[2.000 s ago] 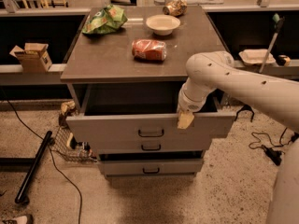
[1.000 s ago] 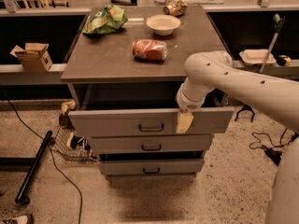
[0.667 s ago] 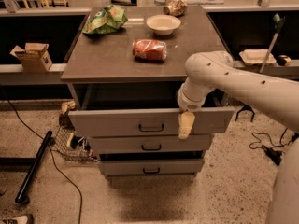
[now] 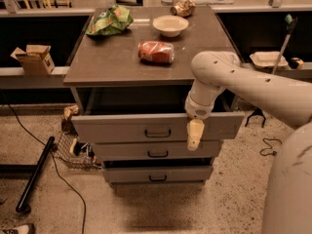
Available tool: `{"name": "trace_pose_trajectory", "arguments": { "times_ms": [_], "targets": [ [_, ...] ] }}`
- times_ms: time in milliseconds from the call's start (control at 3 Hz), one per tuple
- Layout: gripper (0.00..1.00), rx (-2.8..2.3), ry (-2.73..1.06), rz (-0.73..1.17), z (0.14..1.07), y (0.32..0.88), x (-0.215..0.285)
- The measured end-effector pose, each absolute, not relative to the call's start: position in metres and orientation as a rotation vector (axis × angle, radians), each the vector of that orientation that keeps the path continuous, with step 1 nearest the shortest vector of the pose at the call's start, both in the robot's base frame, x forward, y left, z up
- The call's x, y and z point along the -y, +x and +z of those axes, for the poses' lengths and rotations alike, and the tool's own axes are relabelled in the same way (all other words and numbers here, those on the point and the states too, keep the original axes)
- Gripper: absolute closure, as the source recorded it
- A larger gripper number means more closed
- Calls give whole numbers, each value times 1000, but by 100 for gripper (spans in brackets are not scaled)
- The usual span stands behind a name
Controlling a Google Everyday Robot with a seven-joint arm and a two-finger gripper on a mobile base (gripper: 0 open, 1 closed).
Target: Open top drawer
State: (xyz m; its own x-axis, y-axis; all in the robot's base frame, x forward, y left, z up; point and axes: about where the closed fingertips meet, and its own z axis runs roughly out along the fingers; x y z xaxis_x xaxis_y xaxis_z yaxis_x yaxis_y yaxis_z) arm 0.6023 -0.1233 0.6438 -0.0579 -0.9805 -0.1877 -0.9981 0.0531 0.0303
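The top drawer (image 4: 117, 128) is a wide light-grey box with a small black bar handle (image 4: 157, 133) at its centre. It stands pulled out from under the tabletop, and its dark inside shows behind the front. My gripper (image 4: 195, 135) hangs pointing down from the white arm (image 4: 219, 74). It lies over the drawer front, to the right of the handle and apart from it, with its tip past the front's lower edge.
Two shallower grey drawers (image 4: 127, 151) (image 4: 126, 174) sit below, slightly out. The tabletop (image 4: 107, 62) holds a green bag (image 4: 109, 19), a bowl (image 4: 170, 25), a red can (image 4: 156, 51) and a crumpled item (image 4: 183, 7). A wire basket (image 4: 73, 150), a black pole (image 4: 34, 174) and cables lie at the left.
My gripper has slid a little at the same height over the drawer front. The drawer front sits slightly further back than two seconds ago and has held still since.
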Motion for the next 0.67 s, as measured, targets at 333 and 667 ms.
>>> {"name": "trace_pose_trajectory", "arguments": {
  "times_ms": [333,667],
  "targets": [
    [0,-2289,-2090,305,643,580,124],
    [15,-2352,-2107,318,650,560,121]
  ]
}}
